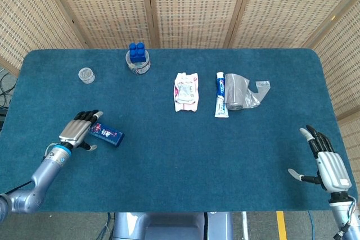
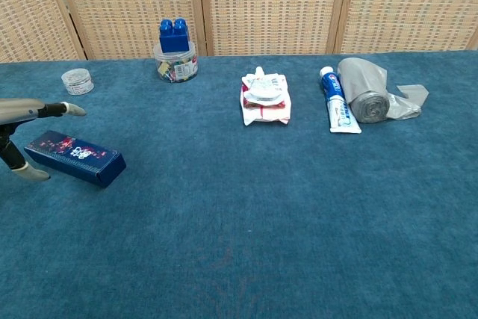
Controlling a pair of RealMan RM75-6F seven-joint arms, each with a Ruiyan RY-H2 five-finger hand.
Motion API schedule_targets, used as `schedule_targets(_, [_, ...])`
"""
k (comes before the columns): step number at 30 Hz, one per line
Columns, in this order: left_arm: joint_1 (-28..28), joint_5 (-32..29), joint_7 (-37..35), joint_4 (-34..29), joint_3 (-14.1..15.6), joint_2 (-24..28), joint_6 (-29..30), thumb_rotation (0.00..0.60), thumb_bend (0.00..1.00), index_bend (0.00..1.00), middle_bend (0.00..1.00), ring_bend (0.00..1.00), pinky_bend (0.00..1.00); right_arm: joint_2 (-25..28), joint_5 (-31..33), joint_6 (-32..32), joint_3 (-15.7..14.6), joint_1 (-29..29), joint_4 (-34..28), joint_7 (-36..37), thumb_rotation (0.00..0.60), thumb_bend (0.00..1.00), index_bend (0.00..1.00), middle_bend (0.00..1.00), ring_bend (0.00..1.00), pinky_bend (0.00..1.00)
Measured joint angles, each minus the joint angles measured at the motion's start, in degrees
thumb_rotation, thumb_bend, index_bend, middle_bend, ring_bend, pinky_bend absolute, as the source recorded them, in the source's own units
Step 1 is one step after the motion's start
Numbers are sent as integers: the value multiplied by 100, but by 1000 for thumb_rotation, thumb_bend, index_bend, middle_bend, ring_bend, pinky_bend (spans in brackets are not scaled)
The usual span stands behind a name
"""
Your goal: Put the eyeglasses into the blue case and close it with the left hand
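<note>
The left hand [image 1: 77, 131] is seen at the left end of the closed blue case [image 1: 106, 134], fingers spread apart and holding nothing. Right of the case, well apart, a wipes pack [image 1: 186, 91] and a toothpaste tube [image 1: 221, 94] are laid. Far right of the case, the right hand [image 1: 327, 161] is held with fingers splayed, empty.

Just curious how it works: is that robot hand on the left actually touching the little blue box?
Cannot tell. In the head view the left hand overlaps the blue case; the chest view suggests a gap, but not plainly.
</note>
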Motion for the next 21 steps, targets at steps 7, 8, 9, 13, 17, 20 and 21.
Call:
schedule_targets(7, [-162,-29,137,374,-29,-342,86,600,0,0,0,0,12,7,14,-25,4,9,4,42,600,0,0,0,0,0])
schedule_targets(8, [-169,-30,160,397,-27,-363,102,600,0,1,0,2,25,7,15,-28,4,9,5,46,600,0,0,0,0,0])
schedule_targets(9, [-174,-37,181,413,-23,-382,116,600,0,16,4,13,51,8,15,-29,4,10,5,48,600,0,0,0,0,0])
schedule_targets(13, [-187,-136,293,473,-11,-463,166,600,0,131,86,94,127,7,10,-26,1,9,8,44,600,0,0,0,0,0])
schedule_targets(17, [-203,-233,425,546,7,-555,209,600,0,242,161,168,193,8,9,-17,2,5,3,43,600,0,0,0,0,0])
schedule_targets(20, [-210,-272,483,591,10,-618,262,600,0,323,232,233,230,8,10,-17,2,4,3,43,600,0,0,0,0,0])
schedule_targets(21, [-210,-275,497,601,11,-633,282,600,0,360,268,265,241,7,10,-17,3,4,4,45,600,0,0,0,0,0])
